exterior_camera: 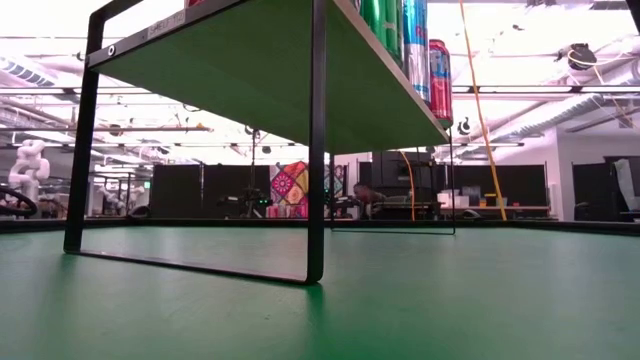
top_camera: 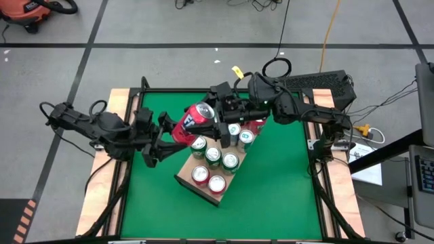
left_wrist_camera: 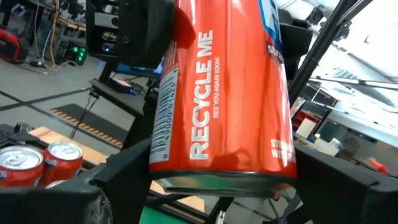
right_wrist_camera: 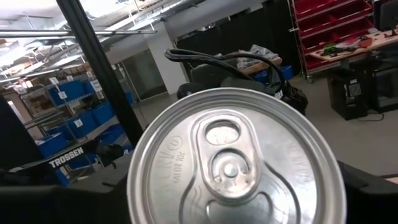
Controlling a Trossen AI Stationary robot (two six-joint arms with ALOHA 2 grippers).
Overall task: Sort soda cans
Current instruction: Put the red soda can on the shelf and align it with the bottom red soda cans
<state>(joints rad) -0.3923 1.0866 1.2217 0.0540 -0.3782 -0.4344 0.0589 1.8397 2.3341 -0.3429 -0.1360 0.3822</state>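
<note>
1. A red soda can point(top_camera: 194, 122) hangs tilted in mid-air above the green tabletop point(top_camera: 285, 183), caught between both arms.
2. The left claw point(top_camera: 169, 132) pinches the can's body from the lower end; its wrist view shows the red wall filling the gap between its fingers.
3. The right claw point(top_camera: 220, 118) meets the can's silver top end — its wrist view looks straight onto the pull-tab lid, fingers either side, seemingly clasping it too.
4. Below, more cans point(top_camera: 213, 163), red and green, stand on a wooden board point(top_camera: 193, 184).
5. Risk, as I judge it: if one claw lets go before the other grips firmly, the tilted can could slip and topple the standing cans.
</note>
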